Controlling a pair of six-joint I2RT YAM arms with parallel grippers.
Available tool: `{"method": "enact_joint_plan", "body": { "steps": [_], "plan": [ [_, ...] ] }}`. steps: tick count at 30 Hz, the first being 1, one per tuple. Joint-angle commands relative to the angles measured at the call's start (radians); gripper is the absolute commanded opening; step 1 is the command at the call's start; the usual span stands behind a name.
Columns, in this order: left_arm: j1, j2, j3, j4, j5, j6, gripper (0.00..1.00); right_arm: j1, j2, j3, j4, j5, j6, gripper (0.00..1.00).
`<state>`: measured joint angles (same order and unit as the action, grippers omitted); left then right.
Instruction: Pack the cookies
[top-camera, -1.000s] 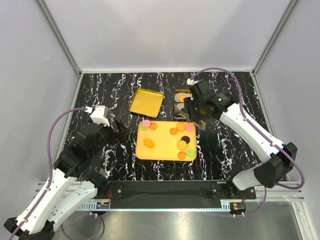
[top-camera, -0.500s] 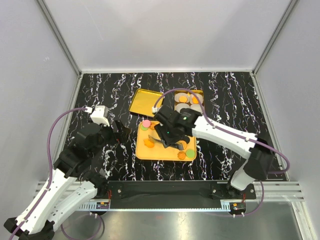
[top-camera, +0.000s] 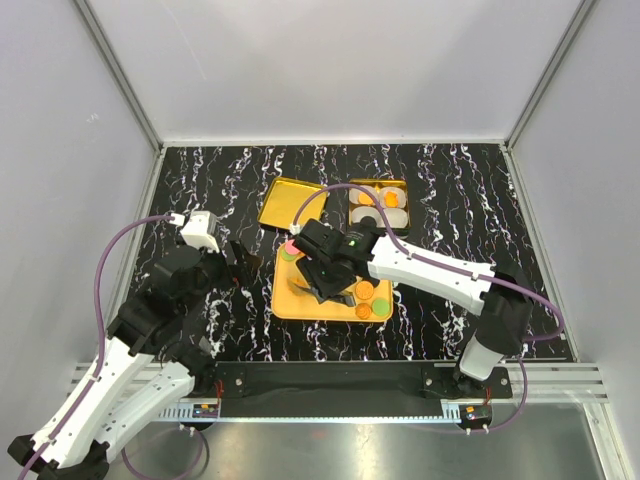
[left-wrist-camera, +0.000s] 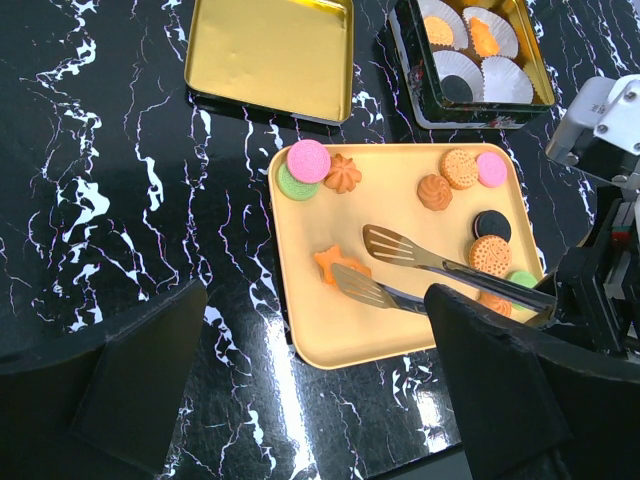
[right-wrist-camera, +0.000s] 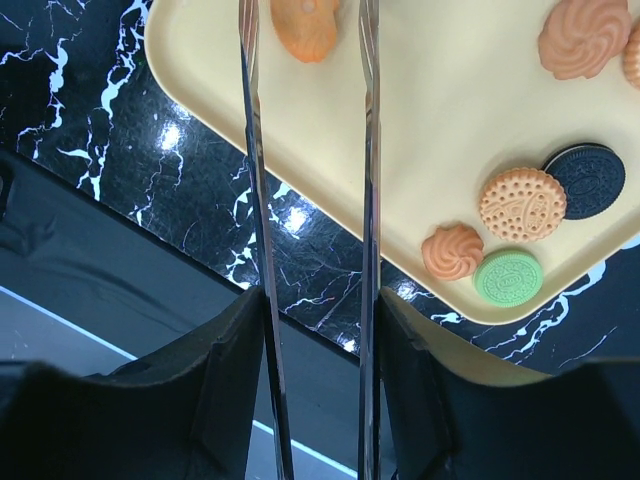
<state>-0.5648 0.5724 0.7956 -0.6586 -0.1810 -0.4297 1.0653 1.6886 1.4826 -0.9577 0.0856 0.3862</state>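
Right gripper (right-wrist-camera: 315, 392) clamps tongs (left-wrist-camera: 440, 268) over the tray (left-wrist-camera: 300, 335), tips beside an orange cookie (left-wrist-camera: 335, 265); left gripper (top-camera: 240, 268) gapes wide.

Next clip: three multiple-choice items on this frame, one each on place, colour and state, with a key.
1. Tips of the tongs are: A over the tin; B over the lid; C over the yellow tray.
2. The cookie lying on the green cookie is: A black; B pink; C white.
3. Jaws of the left gripper are: A open, empty; B shut on a cookie; C shut on the tongs.
Key: 1 C, they sit by an orange cookie there; 2 B, the pink cookie overlaps it; 3 A, nothing between them.
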Motion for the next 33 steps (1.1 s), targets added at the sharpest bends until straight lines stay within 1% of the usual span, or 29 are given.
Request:
{"method": "enact_joint_plan", "body": {
  "steps": [1,12,17,21,25,33],
  "plan": [
    [-0.004,-0.003,-0.001,0.033,-0.009,0.005,0.99,0.018,0.005,0.047,0.022,0.003,0.011,0.54],
    [-0.004,-0.008,-0.002,0.031,-0.008,0.005,0.99,0.021,0.039,0.031,0.020,-0.003,-0.003,0.53],
    [-0.004,-0.008,-0.002,0.033,-0.008,0.005,0.99,0.021,0.040,0.034,0.013,-0.007,-0.003,0.43],
    [-0.004,-0.008,-0.002,0.034,-0.006,0.005,0.99,0.021,0.020,0.044,-0.006,0.012,-0.003,0.40],
    [-0.004,-0.009,-0.002,0.036,-0.005,0.005,0.99,0.018,-0.010,0.056,-0.036,0.060,-0.006,0.40],
    [-0.004,-0.008,-0.004,0.036,-0.003,0.005,0.99,-0.036,-0.067,0.056,-0.052,0.077,-0.010,0.39]
  ]
}}
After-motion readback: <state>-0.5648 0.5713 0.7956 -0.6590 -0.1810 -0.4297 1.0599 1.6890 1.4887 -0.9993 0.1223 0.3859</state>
